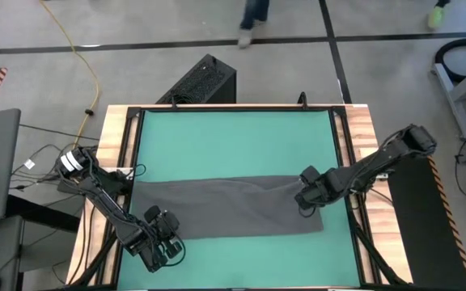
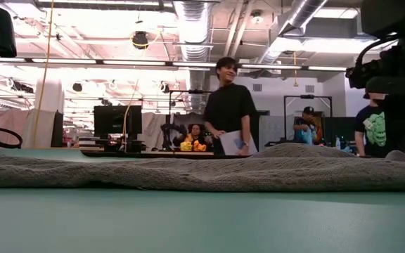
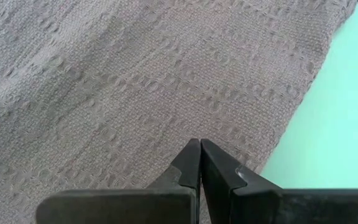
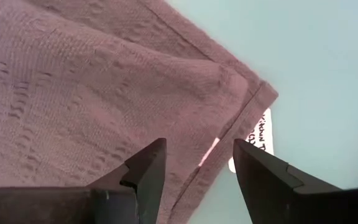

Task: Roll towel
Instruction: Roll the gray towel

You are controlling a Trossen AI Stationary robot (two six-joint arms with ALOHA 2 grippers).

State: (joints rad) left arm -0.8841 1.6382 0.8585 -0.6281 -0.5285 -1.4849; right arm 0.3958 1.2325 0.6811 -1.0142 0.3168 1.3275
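Observation:
The dark grey towel (image 1: 233, 208) lies flat as a long band across the green table (image 1: 233, 137), from left to right. In the low view the towel (image 2: 188, 172) is a low ridge. My left gripper (image 1: 165, 230) stands shut over the towel's near left corner; its wrist view shows the shut tips (image 3: 199, 146) over the weave (image 3: 135, 74), close to the cloth's edge. My right gripper (image 1: 304, 202) is open over the towel's right end. Its two fingers straddle the hemmed corner (image 4: 229, 134), where a small white tag (image 4: 260, 134) sticks out. My left gripper points steeply down at the towel near its edge (image 3: 272, 143); I cannot tell whether the shut tips touch the cloth. My right gripper's open fingers (image 4: 148, 162) stand over the hemmed corner, one on each side of it; I cannot tell whether they touch it.
Bare green surface lies beyond the towel toward the far edge and in a narrower strip at the near edge (image 1: 241, 259). Wooden rails (image 1: 120, 137) border the table. A black box (image 1: 205, 81) sits on the floor past the far edge. People (image 2: 230, 105) stand in the room behind.

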